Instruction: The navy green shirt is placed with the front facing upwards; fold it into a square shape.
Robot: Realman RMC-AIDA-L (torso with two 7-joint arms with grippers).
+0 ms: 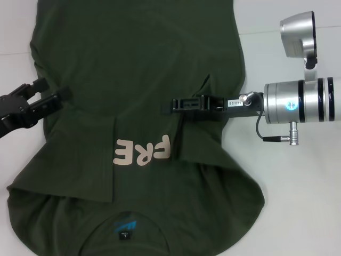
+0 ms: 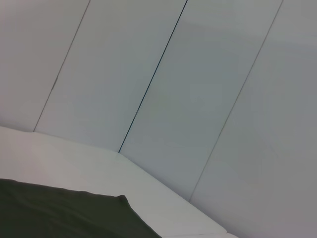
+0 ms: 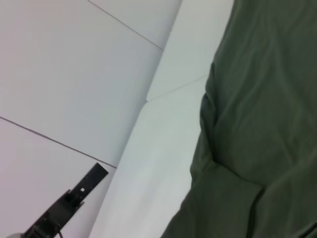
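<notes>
Head view | right gripper (image 1: 178,104) releasing navy green shirt (image 1: 133,64) side flap folded inward, narrowing body | left gripper (image 1: 47,95) wide open at opposite edge

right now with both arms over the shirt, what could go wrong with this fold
The right end effector lies across the navy green shirt beside a raised crease, so pulling away may drag the folded flap open. The folds beside the FRE lettering look uneven, so the square may come out skewed. The left end effector sits at the shirt's edge and might snag it.
</notes>
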